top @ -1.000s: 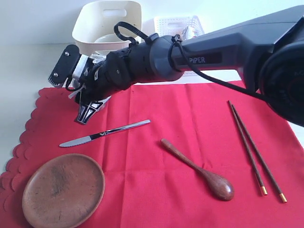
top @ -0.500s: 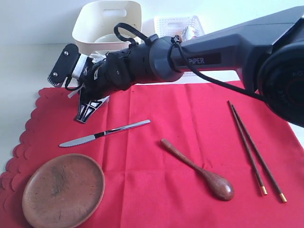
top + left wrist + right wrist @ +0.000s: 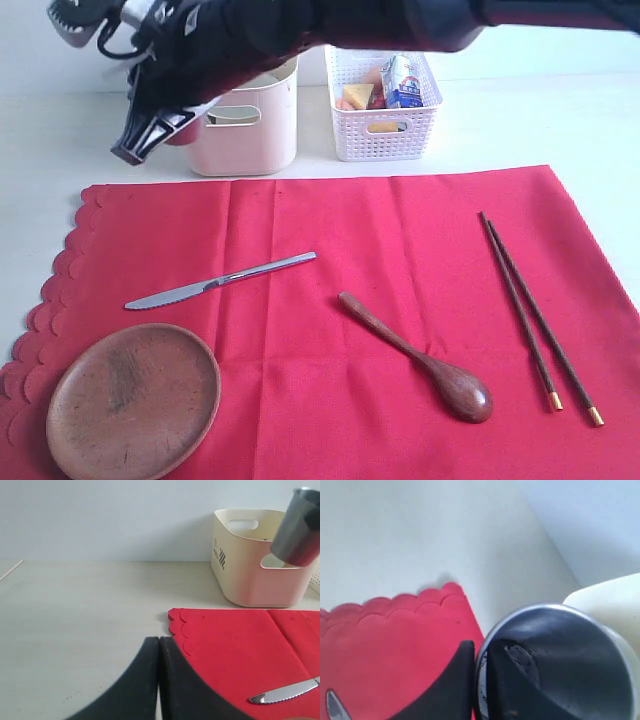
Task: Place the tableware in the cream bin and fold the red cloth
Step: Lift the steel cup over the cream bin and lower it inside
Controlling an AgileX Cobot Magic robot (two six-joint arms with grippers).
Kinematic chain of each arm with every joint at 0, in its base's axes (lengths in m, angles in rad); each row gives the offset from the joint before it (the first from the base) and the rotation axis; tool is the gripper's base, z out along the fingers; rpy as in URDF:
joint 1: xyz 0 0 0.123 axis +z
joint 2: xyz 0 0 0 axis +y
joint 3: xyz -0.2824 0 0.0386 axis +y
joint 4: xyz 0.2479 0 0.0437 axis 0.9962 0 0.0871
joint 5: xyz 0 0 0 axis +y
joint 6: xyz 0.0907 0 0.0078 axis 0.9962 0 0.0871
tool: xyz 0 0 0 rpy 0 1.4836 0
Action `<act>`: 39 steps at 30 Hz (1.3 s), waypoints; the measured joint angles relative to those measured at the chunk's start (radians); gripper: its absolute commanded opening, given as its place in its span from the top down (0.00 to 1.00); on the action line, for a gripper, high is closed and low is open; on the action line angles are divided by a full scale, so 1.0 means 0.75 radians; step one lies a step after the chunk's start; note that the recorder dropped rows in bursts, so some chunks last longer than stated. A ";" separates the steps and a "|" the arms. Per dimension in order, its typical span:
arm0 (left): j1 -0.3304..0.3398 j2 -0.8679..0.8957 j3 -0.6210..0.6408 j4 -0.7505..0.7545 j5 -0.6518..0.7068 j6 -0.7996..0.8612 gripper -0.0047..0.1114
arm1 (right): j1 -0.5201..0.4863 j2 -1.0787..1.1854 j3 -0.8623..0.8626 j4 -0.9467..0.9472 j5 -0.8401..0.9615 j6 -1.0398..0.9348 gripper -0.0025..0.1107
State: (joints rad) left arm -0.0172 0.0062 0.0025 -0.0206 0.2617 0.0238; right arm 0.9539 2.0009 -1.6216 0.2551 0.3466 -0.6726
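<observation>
Shiny grey steel cup [image 3: 560, 660]: cylindrical, dark inside, thin bright rim.

Exterior: looks down steeply from the near side onto the whole red cloth [image 3: 400, 220], cream bin [image 3: 245, 140] in the upper left of the frame. Left wrist: sits low, faces level across the table [image 3: 75, 630] toward that bin and the cloth's scalloped corner. Right wrist: presses close on the steel cup [image 3: 560, 665], sharing the same corner
</observation>
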 measured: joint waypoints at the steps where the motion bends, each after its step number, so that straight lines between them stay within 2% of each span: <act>1: 0.000 0.000 0.000 0.000 0.000 0.000 0.94 | 0.000 -0.013 0.000 0.000 -0.012 0.000 0.98; 9: 0.000 0.000 0.000 0.000 0.000 0.000 0.94 | -0.010 -0.035 0.000 -0.003 -0.172 0.019 0.98; 19: 0.000 0.000 0.000 0.000 0.000 0.000 0.94 | -0.112 -0.030 0.000 0.052 -0.451 0.082 0.98; 30: 0.000 0.000 0.000 0.000 0.000 0.000 0.94 | -0.151 0.118 0.000 0.109 -0.804 0.160 0.98; 39: 0.000 0.000 0.000 0.000 0.000 0.000 0.94 | -0.151 0.237 0.000 0.114 -0.988 0.092 0.98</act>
State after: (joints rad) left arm -0.0172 0.0062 0.0025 -0.0206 0.2617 0.0238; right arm 0.8410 2.1783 -1.6216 0.3410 -0.3942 -0.6038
